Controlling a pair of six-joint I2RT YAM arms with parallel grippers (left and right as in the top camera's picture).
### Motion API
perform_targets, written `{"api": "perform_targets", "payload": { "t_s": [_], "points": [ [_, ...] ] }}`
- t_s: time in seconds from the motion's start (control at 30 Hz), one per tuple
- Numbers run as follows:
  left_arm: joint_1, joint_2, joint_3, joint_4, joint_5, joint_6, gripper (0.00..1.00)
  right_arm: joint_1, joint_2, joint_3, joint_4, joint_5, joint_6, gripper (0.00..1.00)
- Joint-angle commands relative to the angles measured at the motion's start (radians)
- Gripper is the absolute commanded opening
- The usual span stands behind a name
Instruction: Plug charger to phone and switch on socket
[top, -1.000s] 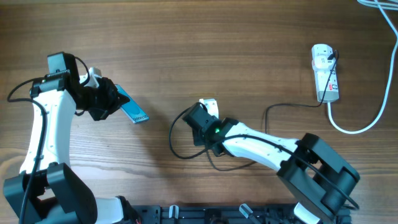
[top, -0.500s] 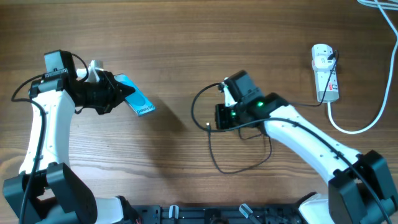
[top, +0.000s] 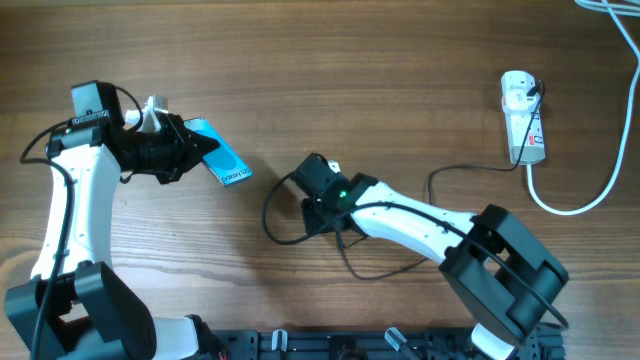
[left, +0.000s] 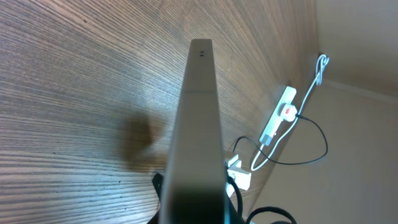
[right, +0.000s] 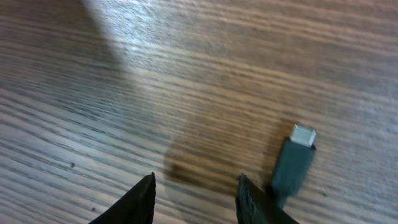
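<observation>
My left gripper (top: 192, 152) is shut on the phone (top: 222, 163) and holds it tilted above the table, cyan screen up. In the left wrist view the phone (left: 199, 118) shows edge-on. The charger is a thin black cable (top: 267, 215) that curls across the table to the socket (top: 521, 118) at the far right. My right gripper (top: 312, 196) is low over the cable loop. In the right wrist view the right gripper (right: 196, 190) is open and empty. The charger's connector tip (right: 293, 160) lies on the wood just right of its right finger.
The socket's thick white cord (top: 590, 200) loops along the right edge. The socket also shows in the left wrist view (left: 278, 117). The robots' bases (top: 300, 345) line the near edge. The wooden table (top: 380, 80) lies between both arms.
My right arm swung right and up half a second ago, then came back left and down over the cable loop. The cable shifted with it. My left arm raised the phone slightly, then held still.
</observation>
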Motion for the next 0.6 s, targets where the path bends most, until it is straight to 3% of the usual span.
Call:
{"api": "perform_targets", "payload": {
  "t_s": [0.0, 0.1, 0.27, 0.53, 0.57],
  "points": [
    [0.007, -0.016, 0.006, 0.005, 0.034, 0.019, 0.04, -0.006, 0.044, 0.07, -0.116, -0.06, -0.066, 0.44],
    [0.007, -0.016, 0.006, 0.005, 0.034, 0.019, 0.04, -0.023, 0.01, 0.189, -0.238, -0.011, -0.057, 0.44],
    [0.007, -0.016, 0.006, 0.005, 0.03, 0.02, 0.04, -0.038, 0.013, 0.154, -0.305, 0.047, 0.033, 0.43],
    [0.007, -0.016, 0.006, 0.004, 0.03, 0.019, 0.04, -0.039, 0.014, -0.032, -0.158, 0.048, 0.098, 0.38],
    [0.007, -0.016, 0.006, 0.005, 0.03, 0.019, 0.04, -0.039, 0.014, -0.05, -0.119, 0.048, 0.098, 0.3]
  ]
}}
